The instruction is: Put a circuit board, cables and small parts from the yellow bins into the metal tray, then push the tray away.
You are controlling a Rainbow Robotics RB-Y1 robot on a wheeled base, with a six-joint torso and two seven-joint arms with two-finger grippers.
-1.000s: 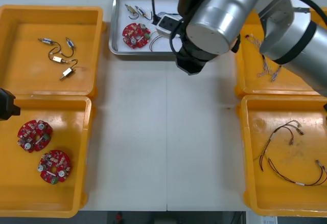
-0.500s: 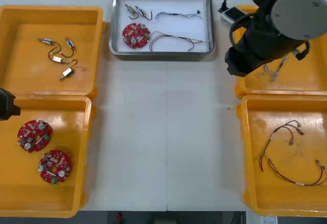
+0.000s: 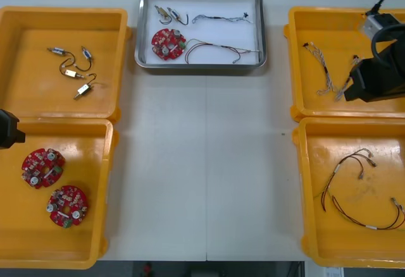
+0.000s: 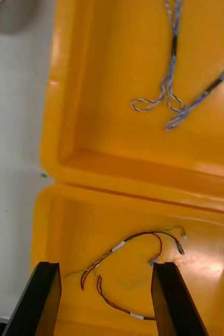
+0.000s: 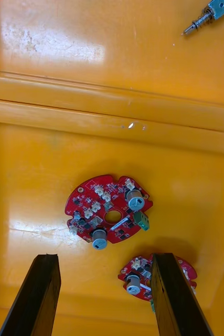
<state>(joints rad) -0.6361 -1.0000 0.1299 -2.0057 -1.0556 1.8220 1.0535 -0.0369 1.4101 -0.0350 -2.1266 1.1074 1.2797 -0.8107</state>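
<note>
Hovering over yellow bins (image 3: 354,30), left pincer (image 5: 105,257) and right pincer (image 4: 105,265) gape.

Yellow bins (image 3: 31,87); red circuit boards (image 3: 43,166); twisted blue-and-white cable (image 4: 168,79); red-and-yellow cable (image 4: 143,233); silver tray (image 3: 200,67), white inside; off-white table (image 3: 202,163).

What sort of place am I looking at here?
Probably an electronics assembly or kitting bench: yellow bins hold sorted red circuit boards and cables, and a metal tray holds one gathered set.
</note>
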